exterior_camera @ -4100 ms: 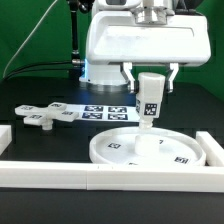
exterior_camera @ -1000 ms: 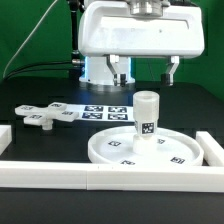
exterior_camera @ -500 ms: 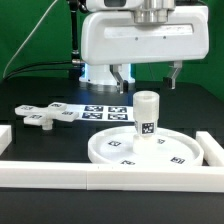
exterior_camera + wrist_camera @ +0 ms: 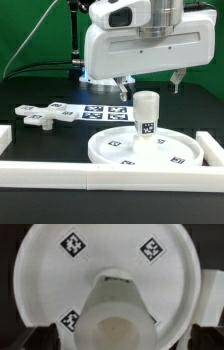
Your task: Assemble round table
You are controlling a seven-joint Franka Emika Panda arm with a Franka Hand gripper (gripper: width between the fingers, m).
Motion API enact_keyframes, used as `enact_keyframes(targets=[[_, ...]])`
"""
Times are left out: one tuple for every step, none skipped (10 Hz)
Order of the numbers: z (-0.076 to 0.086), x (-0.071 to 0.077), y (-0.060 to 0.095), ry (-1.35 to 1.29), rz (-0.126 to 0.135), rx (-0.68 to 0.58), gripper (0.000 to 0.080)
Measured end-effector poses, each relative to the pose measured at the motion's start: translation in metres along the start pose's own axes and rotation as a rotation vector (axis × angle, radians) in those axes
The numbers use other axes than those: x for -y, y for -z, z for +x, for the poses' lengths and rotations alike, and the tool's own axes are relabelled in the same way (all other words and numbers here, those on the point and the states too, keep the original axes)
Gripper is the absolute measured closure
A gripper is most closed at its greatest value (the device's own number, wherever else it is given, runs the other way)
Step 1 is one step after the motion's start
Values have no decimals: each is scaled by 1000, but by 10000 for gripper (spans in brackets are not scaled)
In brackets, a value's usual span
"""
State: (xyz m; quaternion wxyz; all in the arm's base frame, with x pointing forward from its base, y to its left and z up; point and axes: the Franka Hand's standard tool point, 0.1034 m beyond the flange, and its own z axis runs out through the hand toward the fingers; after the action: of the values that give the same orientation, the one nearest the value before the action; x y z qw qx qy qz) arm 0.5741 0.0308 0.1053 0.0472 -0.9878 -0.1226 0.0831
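Note:
The large round disc (image 4: 145, 149) lies flat on the black table. The short thick post (image 4: 147, 115) stands upright on the disc's middle, with a tag on its side. My gripper (image 4: 150, 86) hangs open just above the post, one finger on each side of it, touching nothing. The cross-shaped piece (image 4: 45, 115) lies on the table at the exterior view's left. In the wrist view the post (image 4: 122, 314) rises toward the camera from the disc (image 4: 110, 258), and my dark fingers (image 4: 42, 336) stand wide apart on either side of it.
The marker board (image 4: 105, 110) lies behind the disc. A long white rail (image 4: 100, 174) runs along the front edge and another short rail (image 4: 212, 148) stands at the exterior view's right. The robot base (image 4: 95, 70) is at the back.
Four seconds ago the gripper held the post just above the disc. It has since let go and opened; in the last second the hand has tilted and turned slightly above the post.

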Motion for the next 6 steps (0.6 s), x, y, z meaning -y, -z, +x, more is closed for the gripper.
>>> enact_keyframes(targets=[[1, 0, -2, 0, 1, 2, 150], [2, -1, -5, -1, 0, -1, 150], [4, -3, -6, 5, -4, -12, 150], [5, -3, -9, 6, -6, -19, 150], [6, -3, -12, 9, -13, -39, 198], [3, -2, -18, 16, -16, -47, 198]])
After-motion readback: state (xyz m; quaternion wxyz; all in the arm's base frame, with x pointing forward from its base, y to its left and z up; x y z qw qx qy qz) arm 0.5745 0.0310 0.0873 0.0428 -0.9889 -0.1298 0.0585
